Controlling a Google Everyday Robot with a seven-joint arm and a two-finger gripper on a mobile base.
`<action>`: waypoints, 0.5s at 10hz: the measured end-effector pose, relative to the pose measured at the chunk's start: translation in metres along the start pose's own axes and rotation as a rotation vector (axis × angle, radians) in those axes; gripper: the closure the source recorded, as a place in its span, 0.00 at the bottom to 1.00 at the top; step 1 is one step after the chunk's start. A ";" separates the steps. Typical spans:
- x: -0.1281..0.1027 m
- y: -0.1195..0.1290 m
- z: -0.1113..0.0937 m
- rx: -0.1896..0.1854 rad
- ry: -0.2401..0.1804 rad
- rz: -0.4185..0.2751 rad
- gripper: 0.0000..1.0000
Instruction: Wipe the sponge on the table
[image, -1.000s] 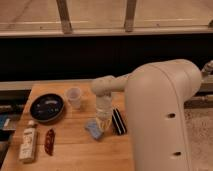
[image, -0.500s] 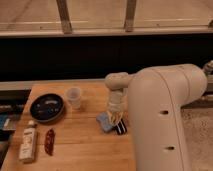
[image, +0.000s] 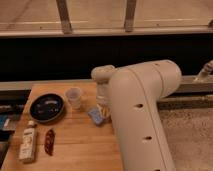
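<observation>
The robot's arm (image: 142, 110), a thick smooth cream shell, comes in from the right and hides the table's right edge. The table (image: 75, 150) is pale butcher-block wood with plank lines running between the left and right edges.

A round, glossy black plate (image: 46, 106) sits near the far left corner, and a white bottle (image: 28, 145) lies along the left edge. Beside the bottle is a small dark red strip (image: 49, 141). A clear cup (image: 74, 96) stands near the far edge, just right of the plate.

The sponge (image: 94, 115) is a soft blue-grey pad with rounded corners. It is held over the wood, right of the cup and about midway between the far and near edges.

The gripper (image: 103, 107) slants down at the sponge's far right side, holding it. The sponge's length seems to slant across the planks. The gripper is clamped on the sponge, not only resting on it. Any wiping stroke would depend on steady downward contact here.
</observation>
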 end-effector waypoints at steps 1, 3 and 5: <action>-0.015 0.022 -0.005 0.019 0.001 -0.046 1.00; -0.031 0.063 -0.010 0.054 0.003 -0.153 1.00; -0.025 0.097 -0.005 0.071 0.005 -0.234 1.00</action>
